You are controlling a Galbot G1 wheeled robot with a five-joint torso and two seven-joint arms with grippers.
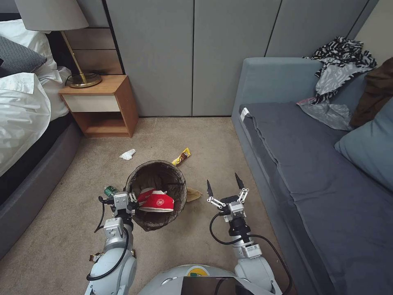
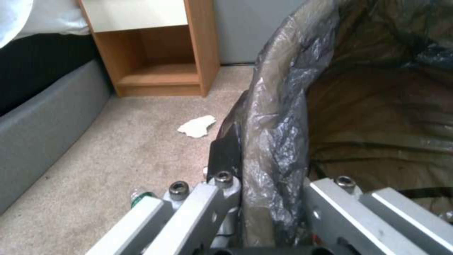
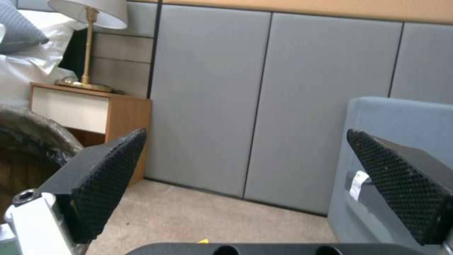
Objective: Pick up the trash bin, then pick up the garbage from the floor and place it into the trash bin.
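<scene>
Near the robot, the left tool (image 1: 130,199) pinches the trash bin (image 1: 163,174) by its bagged rim, which might slip; the right tool (image 1: 225,187) hangs spread, empty.

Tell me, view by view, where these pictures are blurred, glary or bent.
Head view: sharp, evenly lit, wall panel lines splay outward toward the top. Left wrist view: soft, with sheen on the bag over the trash bin rim that the left gripper clamps. Right wrist view: soft throughout; the open right gripper frames the wall.
</scene>
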